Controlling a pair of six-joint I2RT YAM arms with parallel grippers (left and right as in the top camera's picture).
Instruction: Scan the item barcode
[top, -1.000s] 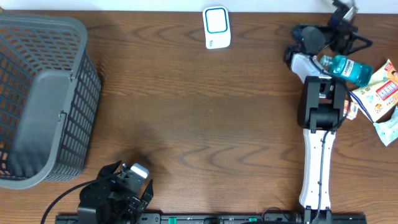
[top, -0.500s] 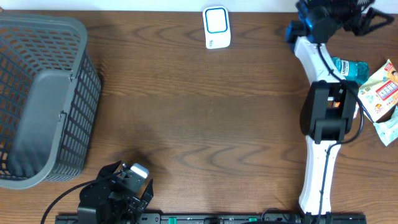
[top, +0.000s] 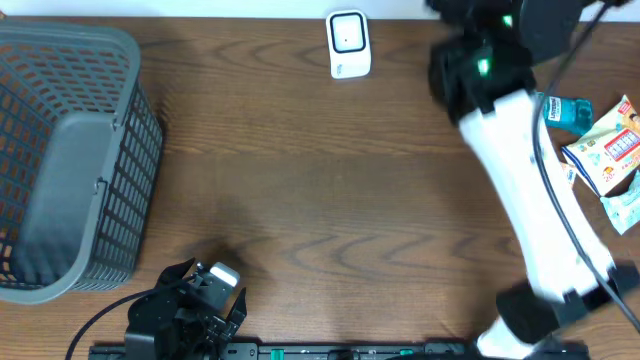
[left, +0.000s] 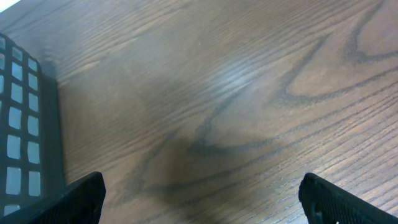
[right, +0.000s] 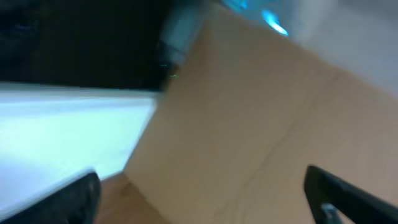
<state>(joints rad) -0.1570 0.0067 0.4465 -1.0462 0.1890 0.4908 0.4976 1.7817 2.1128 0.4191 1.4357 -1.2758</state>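
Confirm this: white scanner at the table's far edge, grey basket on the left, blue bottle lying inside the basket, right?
No. The overhead view shows the blue bottle on the table at the right, beside the snack packets, not in the grey basket. The white scanner and basket positions are correct.

The broad middle of the table (top: 330, 200) is open wood in the overhead view, from the basket to the white arm. The grey mesh basket (top: 70, 160) blocks the whole left side, and its tall wall also closes the left edge of the left wrist view. The scanner (top: 348, 45) stands alone at top centre, with free wood on both flanks. The right arm (top: 530, 190) slants from lower right to upper right, barring the way to the bottle (top: 568, 112) and snack packets (top: 610, 155) crowded at the right edge. The folded left arm (top: 190, 310) fills the lower left.
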